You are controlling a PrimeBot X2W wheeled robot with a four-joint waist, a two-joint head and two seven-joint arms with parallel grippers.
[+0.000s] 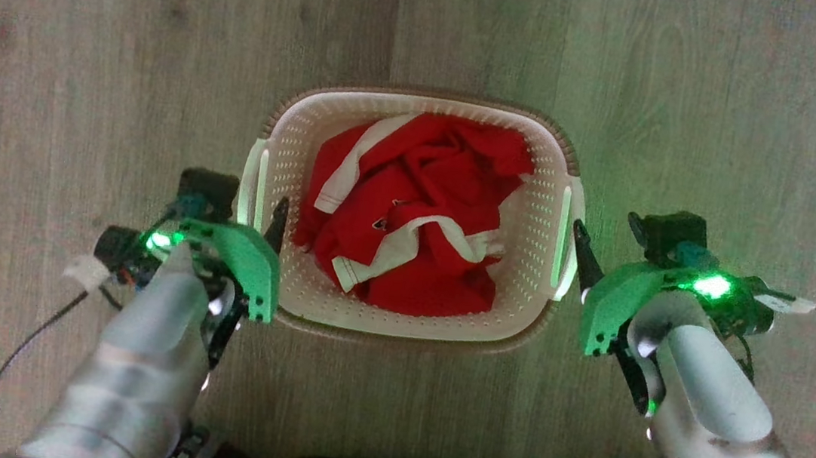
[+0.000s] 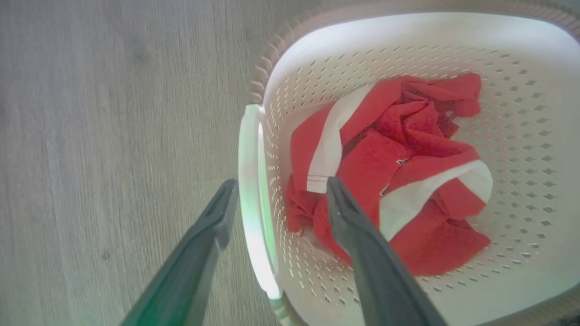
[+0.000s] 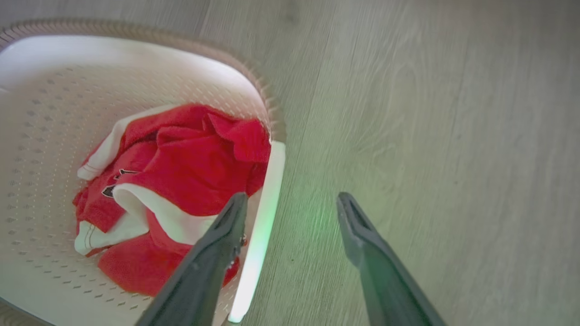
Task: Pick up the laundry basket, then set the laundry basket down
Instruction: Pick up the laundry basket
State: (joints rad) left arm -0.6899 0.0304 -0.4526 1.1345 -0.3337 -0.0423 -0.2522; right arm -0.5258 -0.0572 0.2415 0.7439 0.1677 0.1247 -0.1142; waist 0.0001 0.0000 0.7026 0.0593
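Item: laundry basket (image 1: pixel 397 328), sitting on the floor (image 1: pixel 94 37) between the arms. left pincer (image 2: pixel 281 182) and right pincer (image 3: pixel 292 197) are gaping wide, the left straddling its side handle (image 2: pixel 248 181), the right still at the outer edge of its own. Advised: getting the right one astride its handle too, closing both squarely, then lifting level together.

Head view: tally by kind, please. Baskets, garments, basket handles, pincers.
laundry basket: 1
red-and-white garment: 1 (crumpled, looks like one piece)
handles: 2, left handle, right handle
pincers: 2, left pincer, right pincer, both open
total: 6
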